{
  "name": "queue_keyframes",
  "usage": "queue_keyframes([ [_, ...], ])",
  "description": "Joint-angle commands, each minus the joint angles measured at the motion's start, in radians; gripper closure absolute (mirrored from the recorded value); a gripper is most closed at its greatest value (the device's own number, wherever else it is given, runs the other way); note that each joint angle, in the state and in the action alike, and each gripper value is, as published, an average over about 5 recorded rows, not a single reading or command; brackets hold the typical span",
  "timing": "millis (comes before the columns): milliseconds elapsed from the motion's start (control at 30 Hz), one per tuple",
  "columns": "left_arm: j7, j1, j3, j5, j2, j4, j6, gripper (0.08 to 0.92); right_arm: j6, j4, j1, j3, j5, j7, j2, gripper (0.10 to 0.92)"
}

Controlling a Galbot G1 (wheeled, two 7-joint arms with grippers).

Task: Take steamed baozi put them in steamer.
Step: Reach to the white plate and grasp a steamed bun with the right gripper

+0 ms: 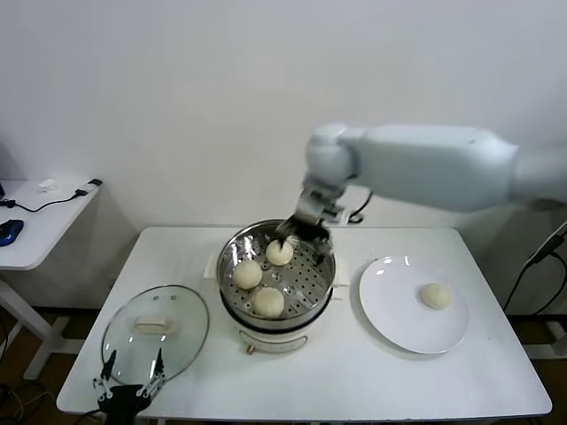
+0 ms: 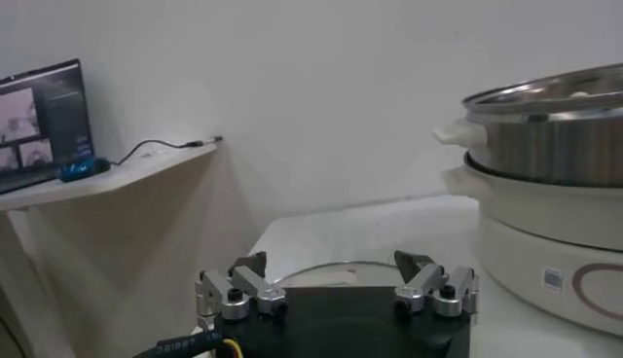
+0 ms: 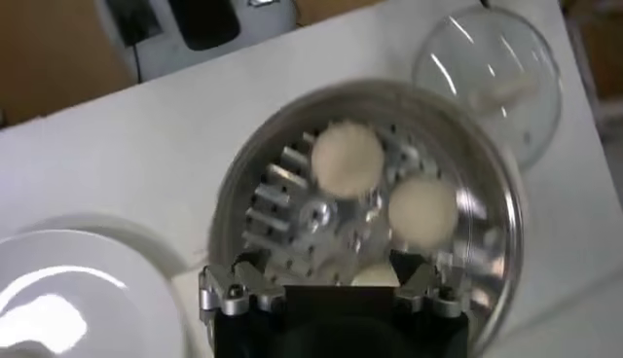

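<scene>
The steel steamer stands mid-table on its white base. Three baozi lie on its perforated tray: one at the back, one on the left, one at the front. A fourth baozi lies on the white plate to the right. My right gripper is open just above the back baozi, at the steamer's far rim. In the right wrist view its jaws stand wide apart over the tray, with that baozi partly showing between them. My left gripper is open and empty at the table's front left.
A round glass lid with a white handle lies flat left of the steamer, just beyond the left gripper. A side desk with cables stands further left. The left wrist view shows the steamer's side.
</scene>
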Motion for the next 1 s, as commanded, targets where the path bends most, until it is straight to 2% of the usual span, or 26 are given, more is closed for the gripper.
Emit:
queue_keyframes([
  [33,0.001,0.0,0.003,0.0,0.001,-0.004,-0.001,0.177,-0.172,-0.119,0.145,-0.157,0.181,-0.058,-0.306,0.203],
  [200,0.002,-0.002,0.006,0.001,-0.002,-0.002,0.0,0.177,-0.239,-0.131,0.026,-0.195,0.092,-0.024,-0.488,0.203],
  [400,0.006,-0.001,0.01,0.003,-0.006,-0.002,0.003,0.177,-0.264,-0.21,-0.235,-0.026,-0.08,0.016,-0.584,0.203],
  [700,0.007,0.009,0.009,0.013,-0.019,0.0,0.006,0.177,-0.281,-0.355,-0.593,0.312,-0.221,0.051,-0.563,0.203],
  [1000,0.005,0.016,0.009,0.018,-0.025,0.003,0.004,0.177,-0.277,-0.446,-0.698,0.402,-0.278,0.067,-0.479,0.203],
])
